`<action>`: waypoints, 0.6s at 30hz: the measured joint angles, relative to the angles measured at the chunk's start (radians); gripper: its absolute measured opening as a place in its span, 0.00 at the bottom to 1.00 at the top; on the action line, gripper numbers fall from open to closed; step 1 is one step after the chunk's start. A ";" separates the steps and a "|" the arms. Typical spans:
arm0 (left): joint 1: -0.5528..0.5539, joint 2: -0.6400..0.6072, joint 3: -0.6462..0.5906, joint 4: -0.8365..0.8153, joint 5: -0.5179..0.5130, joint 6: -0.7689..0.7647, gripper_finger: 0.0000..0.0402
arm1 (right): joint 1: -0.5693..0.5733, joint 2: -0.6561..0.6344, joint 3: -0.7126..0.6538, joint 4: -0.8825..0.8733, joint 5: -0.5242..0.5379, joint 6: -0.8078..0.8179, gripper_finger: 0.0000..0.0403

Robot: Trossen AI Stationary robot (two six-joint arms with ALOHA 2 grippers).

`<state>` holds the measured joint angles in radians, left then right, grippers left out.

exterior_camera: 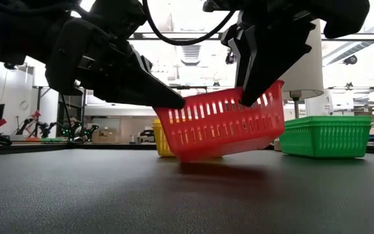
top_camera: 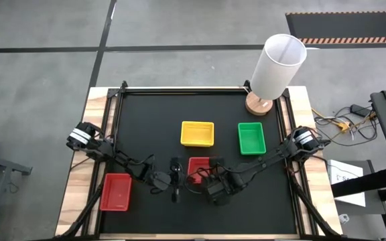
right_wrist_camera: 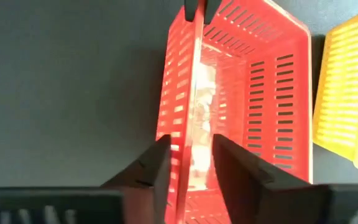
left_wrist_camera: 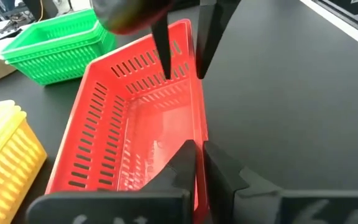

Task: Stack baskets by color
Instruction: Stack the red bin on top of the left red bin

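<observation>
Lower centre of the high view: red plastic mesh basket (exterior_camera: 224, 123) tilted off the desk (exterior_camera: 174, 195) — light, springy, thin-walled. Left end effector (left_wrist_camera: 197, 158) pinches one rim; right end effector (right_wrist_camera: 191, 158) straddles the same rim, parted (rims are the handholds).

Layout of baskets on the table (top_camera: 146, 221), seen from above.
Four basket positions: one at lower left (top_camera: 116, 191), one at centre (top_camera: 199, 169) between both grippers, one above it (top_camera: 198, 133), one to the right (top_camera: 251, 137); the cylinder (top_camera: 277, 65) stands at upper right.
</observation>
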<state>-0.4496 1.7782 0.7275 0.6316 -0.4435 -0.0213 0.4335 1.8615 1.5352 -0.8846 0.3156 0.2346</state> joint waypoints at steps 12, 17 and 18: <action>-0.007 -0.005 0.018 0.007 -0.032 -0.066 0.00 | 0.005 -0.118 -0.005 -0.109 0.098 0.038 0.45; -0.046 -0.021 0.067 -0.116 -0.065 -0.094 0.00 | 0.026 -0.209 -0.038 -0.147 0.182 0.069 0.43; -0.053 -0.031 0.091 -0.185 -0.077 -0.108 0.00 | 0.033 -0.231 -0.049 -0.152 0.214 0.081 0.43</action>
<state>-0.5030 1.7473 0.8182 0.4468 -0.5203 -0.1290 0.4663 1.6306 1.4858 -1.0366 0.5292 0.3158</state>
